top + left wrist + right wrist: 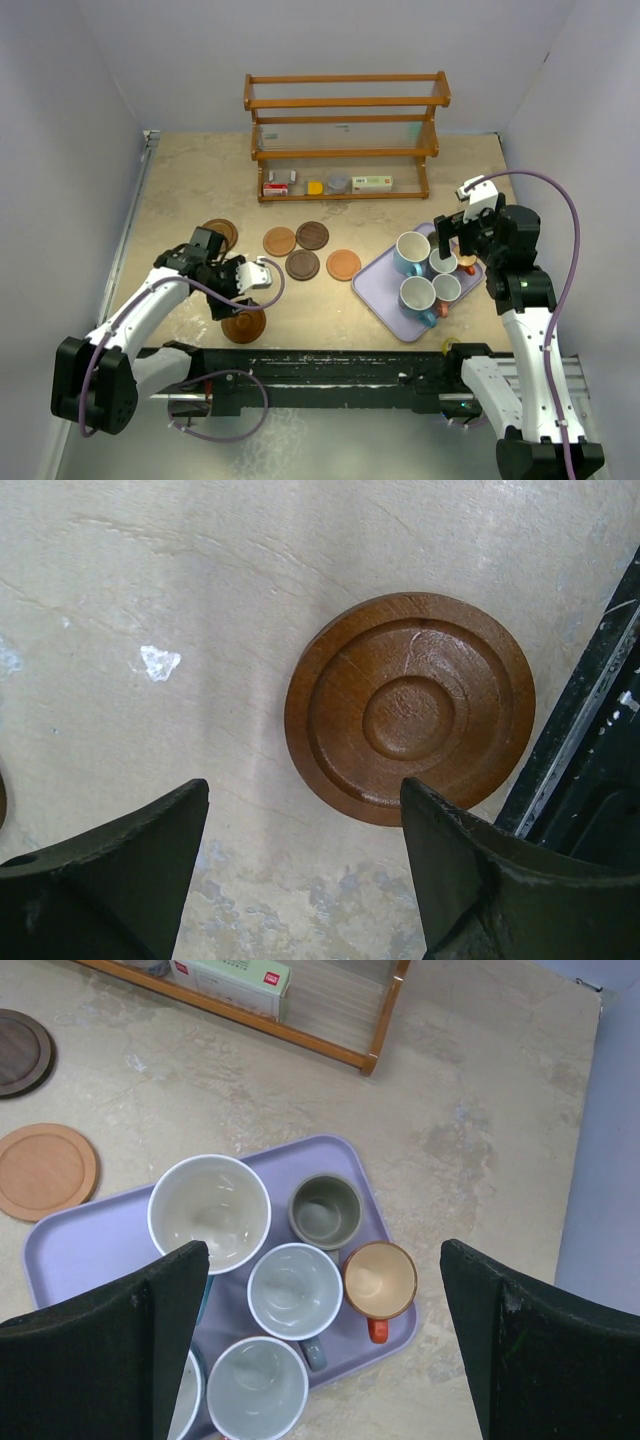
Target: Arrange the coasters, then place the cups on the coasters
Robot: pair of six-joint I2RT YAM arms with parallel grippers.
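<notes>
On the table [180, 190], toward its right, a lavender tray [372, 278] is laid with its long axis running near-left to far-right. The cups [411, 251] are stood upright in it, mouths up. Five coasters [279, 241] are spread flat at mid-table. A grooved coaster [410, 708] is laid flat, rings up, just beside the black rail [590, 730] at the near edge, with bare table to its left. Over it the left gripper [300, 805] is held open and empty. The right gripper [322, 1255] is spread wide above the cups, nothing gripped.

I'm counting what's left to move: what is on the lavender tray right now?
On the tray: a large pale mug, grey mug, orange mug, small pale mug and a nearer mug. A sixth rim is mostly hidden behind the right gripper's left finger.
</notes>
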